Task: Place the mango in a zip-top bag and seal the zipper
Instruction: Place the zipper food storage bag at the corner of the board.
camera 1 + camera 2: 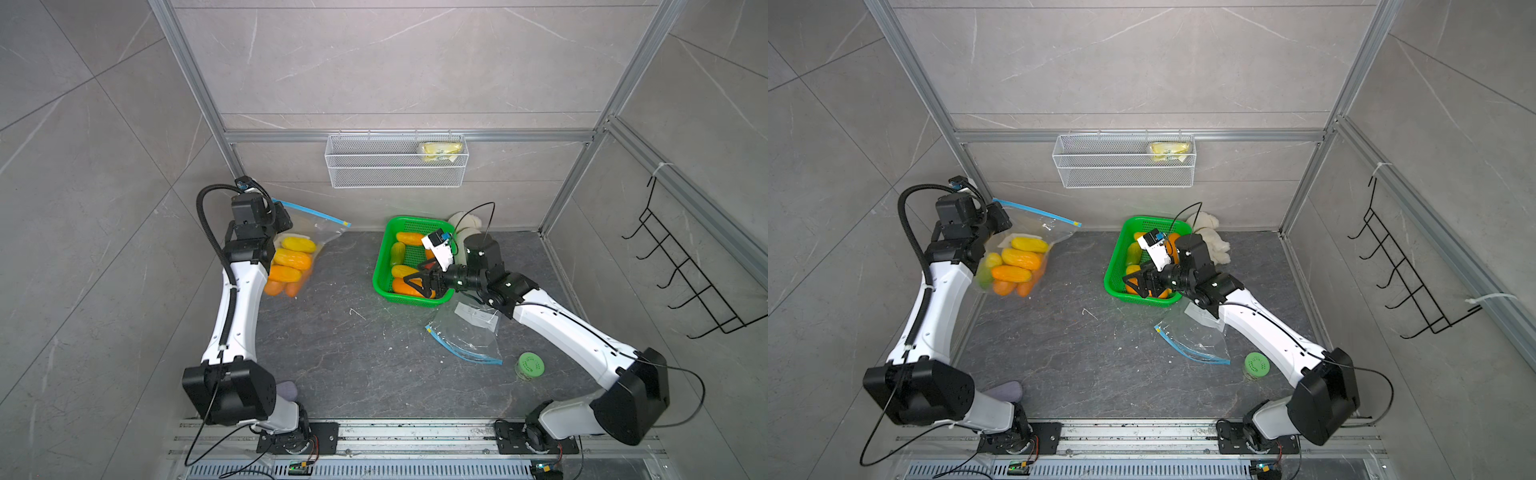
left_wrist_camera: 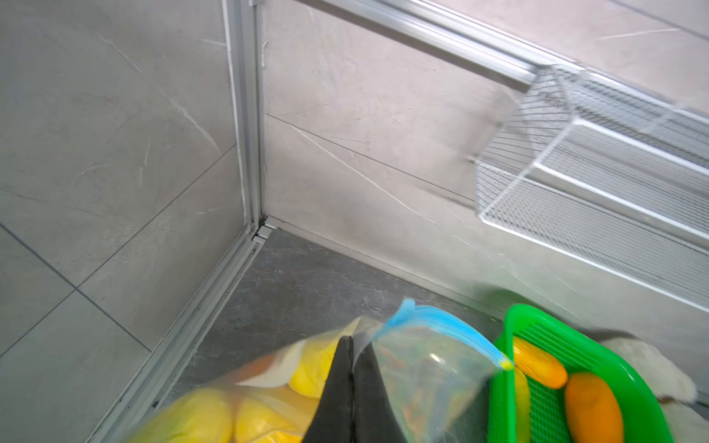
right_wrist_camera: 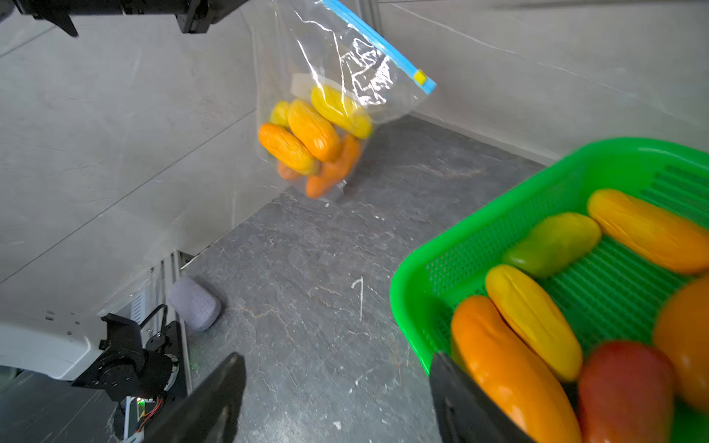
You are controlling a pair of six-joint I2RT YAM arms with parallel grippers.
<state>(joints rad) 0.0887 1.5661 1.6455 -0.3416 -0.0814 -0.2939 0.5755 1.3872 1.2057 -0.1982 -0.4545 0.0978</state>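
Observation:
A clear zip-top bag [image 1: 320,226] with a blue zipper hangs lifted at the back left, with several yellow and orange mangoes [image 1: 291,259] inside it. My left gripper [image 2: 355,343] is shut on the bag's [image 2: 429,368] upper edge, close to the zipper. The zipper strip [image 3: 378,42] runs straight to its yellow slider. Several more mangoes [image 3: 533,318] lie in the green basket [image 1: 380,266]. My right gripper [image 3: 337,358] stands open over the basket's near edge. One of its fingers sits beside an orange mango [image 3: 506,368], the other over the table. Nothing is between them.
A second, empty zip-top bag [image 1: 469,336] lies flat under the right arm, with a green-lidded jar [image 1: 530,365] beside it. A white plush toy sits at the basket's right side, toward the back. A wire shelf [image 1: 395,178] hangs on the back wall and a black hook rack [image 1: 685,270] on the right wall.

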